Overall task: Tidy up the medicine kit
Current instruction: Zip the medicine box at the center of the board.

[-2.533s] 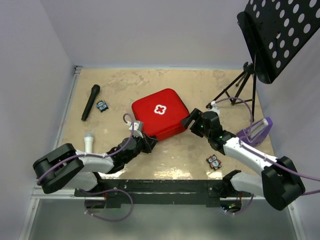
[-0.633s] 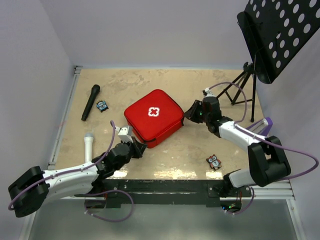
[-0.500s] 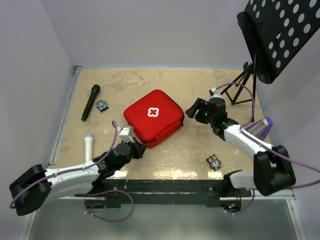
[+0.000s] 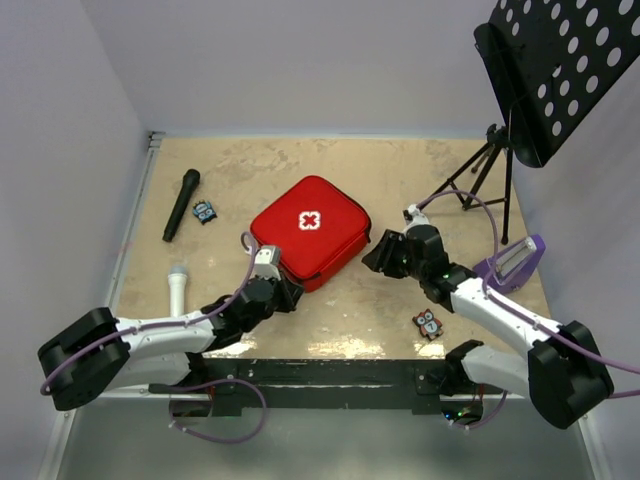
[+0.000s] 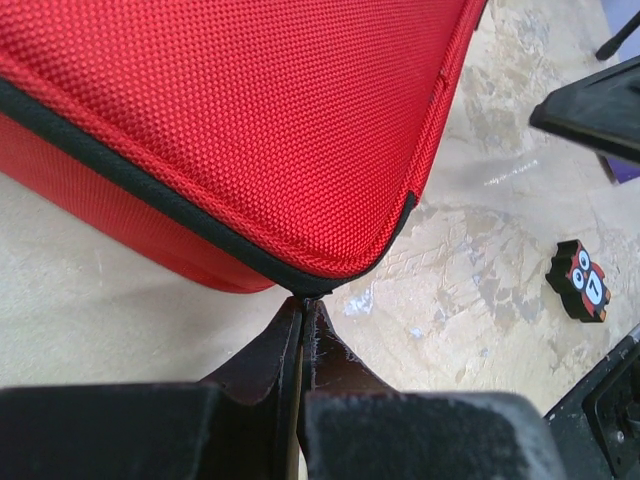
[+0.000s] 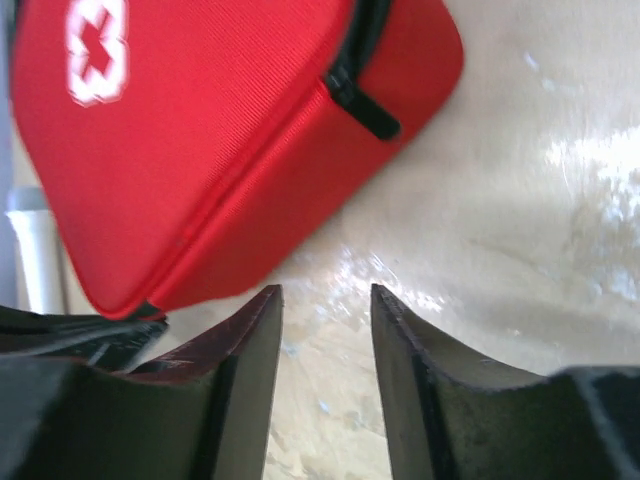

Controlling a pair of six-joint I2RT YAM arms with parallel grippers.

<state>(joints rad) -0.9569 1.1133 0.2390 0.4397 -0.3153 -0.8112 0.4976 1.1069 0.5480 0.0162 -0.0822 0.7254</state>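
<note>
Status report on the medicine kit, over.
Left hand shut at near corner of medicine kit. Right hand open, empty, beside it. Kit closed, nothing blocking.

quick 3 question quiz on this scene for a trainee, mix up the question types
1. True or false: the left gripper is shut, with its tips at the black zipper edge of the medicine kit.
2. Which gripper stands open with nothing between its fingers? A) left B) right C) both
3. Fill in: the small owl tile lies on the table nearer the ___ arm.

Key
1. True.
2. B, the right gripper; only bare table shows in its gap.
3. right
</note>
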